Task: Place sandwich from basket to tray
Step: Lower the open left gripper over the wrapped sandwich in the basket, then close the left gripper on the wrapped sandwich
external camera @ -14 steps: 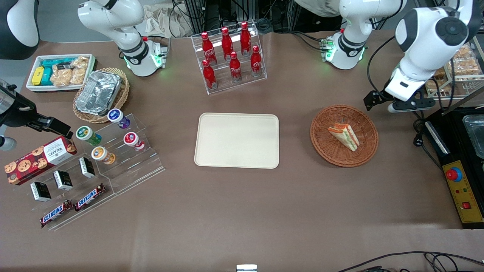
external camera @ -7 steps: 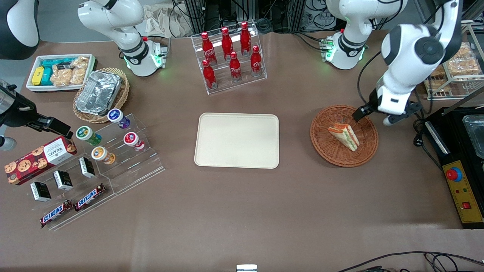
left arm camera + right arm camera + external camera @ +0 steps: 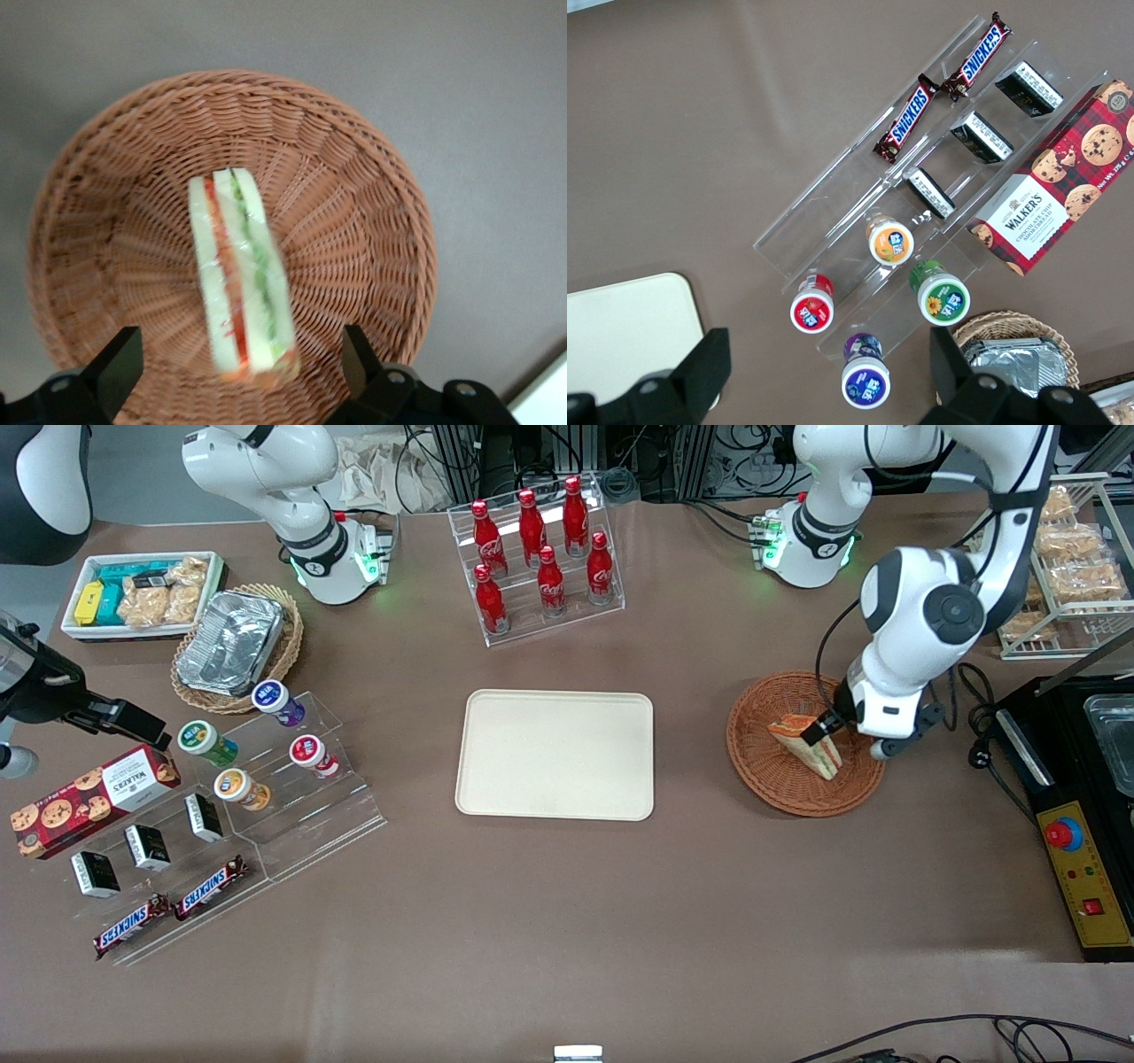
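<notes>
The sandwich (image 3: 804,746), a pale bread wedge with green, orange and red layers, lies in the round reddish-brown wicker basket (image 3: 755,772) toward the working arm's end of the table. My left gripper (image 3: 826,735) hangs well above the sandwich, higher than the basket's rim. In the left wrist view the gripper (image 3: 239,376) is open, its two black fingers (image 3: 113,370) standing wide on either side of the sandwich (image 3: 237,274), not touching it, with the basket (image 3: 363,195) under it. The cream tray (image 3: 554,755) lies flat beside the basket at mid-table, with nothing on it.
A clear rack of red cola bottles (image 3: 539,558) stands farther from the camera than the tray. A black control box (image 3: 1076,841) and a wire rack of snacks (image 3: 1076,567) sit at the working arm's end. A tan basket with a foil container (image 3: 235,646), clear stands with cups and bars (image 3: 257,779) and a cookie box (image 3: 89,797) lie toward the parked arm's end.
My left gripper has come down from beside the basket's rim to well above the sandwich, nearer the camera and toward the tray. The sandwich has not moved.
</notes>
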